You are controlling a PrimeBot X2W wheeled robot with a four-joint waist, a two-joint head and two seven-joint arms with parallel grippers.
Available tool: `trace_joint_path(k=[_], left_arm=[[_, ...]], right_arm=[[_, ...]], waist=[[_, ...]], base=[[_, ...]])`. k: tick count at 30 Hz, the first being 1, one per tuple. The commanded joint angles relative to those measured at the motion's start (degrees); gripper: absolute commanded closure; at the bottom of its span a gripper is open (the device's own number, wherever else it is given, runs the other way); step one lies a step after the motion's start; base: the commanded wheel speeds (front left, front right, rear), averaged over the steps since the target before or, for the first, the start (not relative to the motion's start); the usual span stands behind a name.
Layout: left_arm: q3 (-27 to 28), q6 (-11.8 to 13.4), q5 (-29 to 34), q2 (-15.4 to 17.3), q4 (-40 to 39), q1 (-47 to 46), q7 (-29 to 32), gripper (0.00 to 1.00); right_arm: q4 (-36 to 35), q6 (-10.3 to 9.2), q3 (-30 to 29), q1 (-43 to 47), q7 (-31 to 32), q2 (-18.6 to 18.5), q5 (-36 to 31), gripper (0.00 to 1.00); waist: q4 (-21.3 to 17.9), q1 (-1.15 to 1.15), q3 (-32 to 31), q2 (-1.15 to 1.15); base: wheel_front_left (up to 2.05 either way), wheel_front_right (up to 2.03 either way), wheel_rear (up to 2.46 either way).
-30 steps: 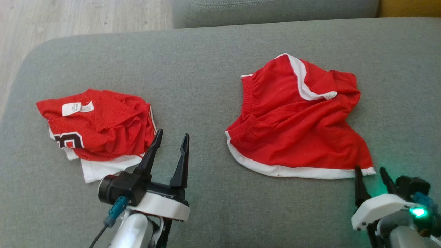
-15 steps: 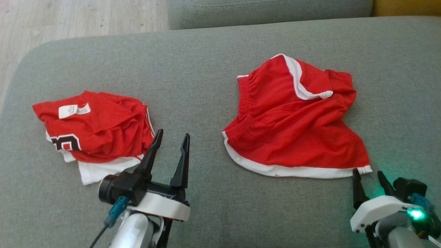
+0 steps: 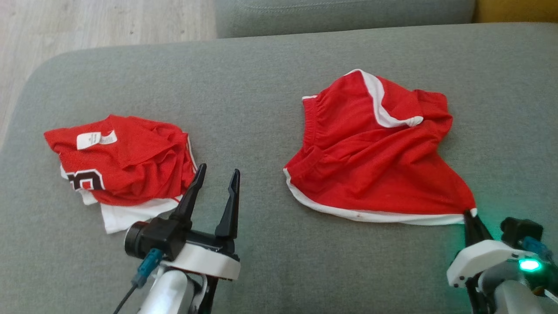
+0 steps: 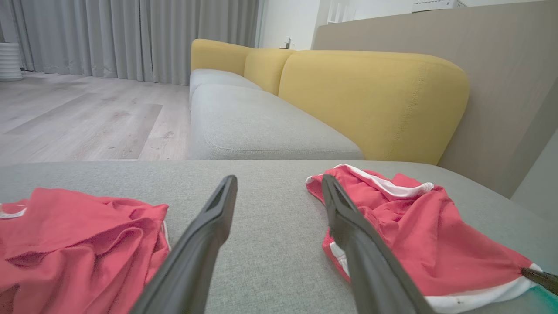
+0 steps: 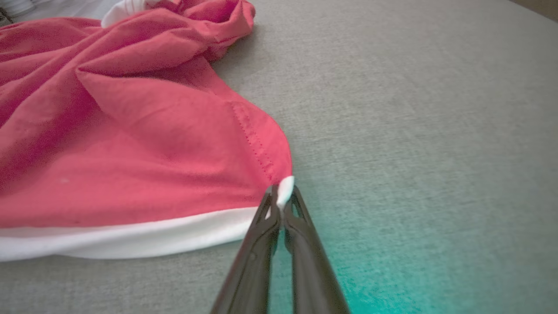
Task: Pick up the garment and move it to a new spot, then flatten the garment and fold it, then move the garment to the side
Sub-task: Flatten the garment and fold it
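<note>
Red shorts (image 3: 375, 152) lie rumpled on a grey cushion (image 3: 261, 109) — light, limp cloth, likely to drape. The right gripper (image 5: 281, 194) pinches their white-hemmed corner; the left gripper (image 3: 216, 174) stands wide, empty.

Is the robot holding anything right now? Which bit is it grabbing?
Yes. The right gripper is pinched shut on the red shorts, by the white-trimmed bottom corner nearest it. The left gripper is open, holding nothing.

Left pincer (image 3: 218, 169) spread wide, aimed forward, right pincer (image 5: 281, 192) pinched shut, its wrist apparently tilted down
</note>
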Motion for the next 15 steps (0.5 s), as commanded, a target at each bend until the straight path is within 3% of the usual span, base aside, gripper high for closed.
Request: trace_joint_path(k=[1, 9, 15], left_arm=[[1.4, -0.4, 0.4, -0.1, -1.2, -1.7, -0.5, 0.0], [-7.3, -3.1, 3.0, 1.1, 3.3, -4.3, 2.6, 0.0], [-11.5, -3.6, 4.5, 2.0, 7.5, -8.3, 5.2, 0.0]], right_arm=[[-1.9, 0.37, 0.2, -1.1, -0.7, -0.4, -0.9, 1.0], [-4.6, 0.37, -1.1, -0.8, 0.1, -0.4, -1.5, 1.0], [-5.8, 0.37, 0.6, -0.8, 0.7, -0.4, -0.5, 1.0]], waist=[[-0.6, 0.0, -0.5, 0.0], [-2.3, 0.0, -1.0, 0.0], [-3.6, 0.0, -0.2, 0.0]], base=[[0.0, 0.0, 0.0], [0.0, 0.0, 0.0], [0.0, 0.0, 0.0]])
